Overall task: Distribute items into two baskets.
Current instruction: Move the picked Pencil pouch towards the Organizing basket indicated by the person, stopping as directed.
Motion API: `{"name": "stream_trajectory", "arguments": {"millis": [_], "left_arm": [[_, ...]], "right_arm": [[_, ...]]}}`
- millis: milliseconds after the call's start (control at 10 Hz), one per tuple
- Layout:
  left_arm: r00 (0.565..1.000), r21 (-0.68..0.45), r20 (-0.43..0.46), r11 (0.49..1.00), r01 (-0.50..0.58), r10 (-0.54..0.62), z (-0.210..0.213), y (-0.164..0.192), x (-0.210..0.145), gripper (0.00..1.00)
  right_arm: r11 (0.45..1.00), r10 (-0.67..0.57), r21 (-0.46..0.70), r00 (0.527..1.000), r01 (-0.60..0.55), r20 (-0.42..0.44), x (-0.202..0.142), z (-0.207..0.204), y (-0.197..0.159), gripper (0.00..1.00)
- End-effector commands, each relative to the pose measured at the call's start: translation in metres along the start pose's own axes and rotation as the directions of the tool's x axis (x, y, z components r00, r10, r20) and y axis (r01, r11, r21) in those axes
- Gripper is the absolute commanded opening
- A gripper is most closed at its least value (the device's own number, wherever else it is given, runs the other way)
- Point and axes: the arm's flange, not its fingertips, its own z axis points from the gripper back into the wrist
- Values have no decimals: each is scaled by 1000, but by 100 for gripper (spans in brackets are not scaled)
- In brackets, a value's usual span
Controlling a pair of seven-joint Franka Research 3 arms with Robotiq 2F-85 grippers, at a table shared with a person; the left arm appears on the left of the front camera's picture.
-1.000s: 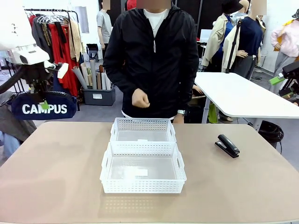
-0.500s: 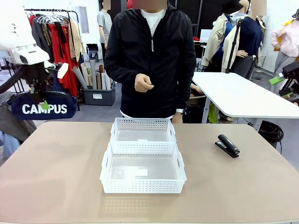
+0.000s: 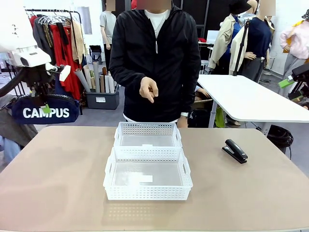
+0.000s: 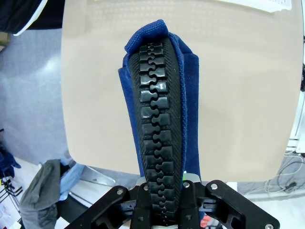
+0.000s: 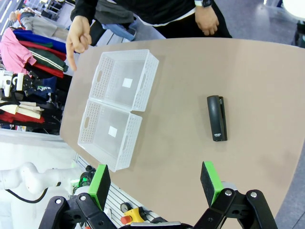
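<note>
One soft pouch (image 4: 157,109) is sagging, zip pinched by the left tool (image 4: 164,185); right tool (image 5: 155,183) is gaping; stiff stapler (image 3: 235,151) is lying at three o'clock.

tan table (image 3: 58,183), clothes rack (image 3: 55,29) behind, white table (image 3: 246,96) at right

We see a tan table (image 3: 58,183) carrying two white lattice baskets: the near basket (image 3: 147,192) touching the far basket (image 3: 147,129), with a black stapler (image 3: 235,151) lying apart to their right.

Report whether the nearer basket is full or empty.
Empty: the nearer basket holds only its white label; the stapler lies on the table, apart from it.
</note>
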Motion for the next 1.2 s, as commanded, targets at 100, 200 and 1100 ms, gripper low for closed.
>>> {"name": "stream_trajectory", "arguments": {"millis": [100, 200, 1100], "left_arm": [[1000, 6, -1, 1000, -5, 5, 3, 1, -2, 0], [1000, 6, -1, 1000, -5, 5, 3, 1, -2, 0], [1000, 6, -1, 1000, -5, 5, 3, 1, -2, 0]], "right_arm": [[1000, 5, -6, 1000, -5, 11, 2, 1, 2, 100], [1000, 5, -6, 1000, -5, 11, 2, 1, 2, 100], [1000, 5, -6, 1000, -5, 11, 2, 1, 2, 100]]}}
